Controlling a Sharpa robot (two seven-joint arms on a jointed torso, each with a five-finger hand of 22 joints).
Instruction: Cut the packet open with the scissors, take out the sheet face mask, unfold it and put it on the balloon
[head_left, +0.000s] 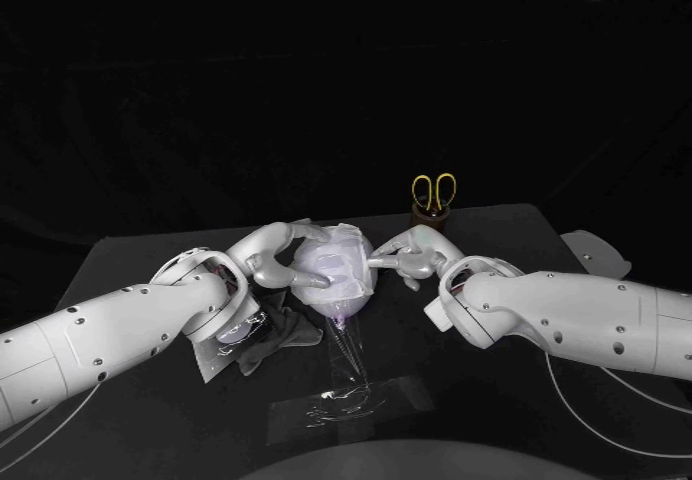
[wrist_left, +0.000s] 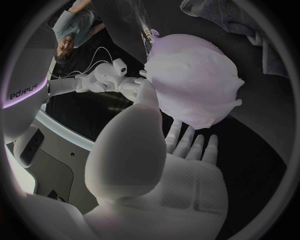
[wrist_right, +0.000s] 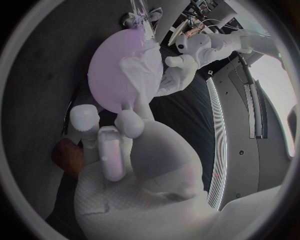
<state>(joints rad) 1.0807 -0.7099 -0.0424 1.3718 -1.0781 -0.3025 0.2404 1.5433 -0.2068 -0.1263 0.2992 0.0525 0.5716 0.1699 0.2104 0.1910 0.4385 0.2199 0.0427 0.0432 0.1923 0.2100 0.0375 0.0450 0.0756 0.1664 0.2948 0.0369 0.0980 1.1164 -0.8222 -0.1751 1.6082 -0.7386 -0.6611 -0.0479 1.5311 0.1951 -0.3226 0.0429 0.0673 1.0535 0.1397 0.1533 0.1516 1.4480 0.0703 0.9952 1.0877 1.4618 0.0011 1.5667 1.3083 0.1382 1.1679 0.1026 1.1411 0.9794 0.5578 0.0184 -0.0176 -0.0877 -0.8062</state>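
Table (head_left: 137, 262): black; carries every item listed below.
Balloon (head_left: 340, 308): pale lilac, at mid-table, raised on a thin clear stem (head_left: 346, 352).
Base (head_left: 356, 404): clear sheet lying flat on the table at the stem's foot.
Face mask (head_left: 335, 262): white sheet draped over the balloon's upper and front surface.
Left hand (head_left: 268, 260): cups the balloon's left side, fingers against the mask.
Right hand (head_left: 413, 256): at the balloon's right side, fingertips touching the mask.
Scissors (head_left: 434, 189): yellow handles up, standing in a brown holder (head_left: 428, 217) behind the right hand.
Dark cloth (head_left: 283, 336): crumpled, just beside the left forearm.
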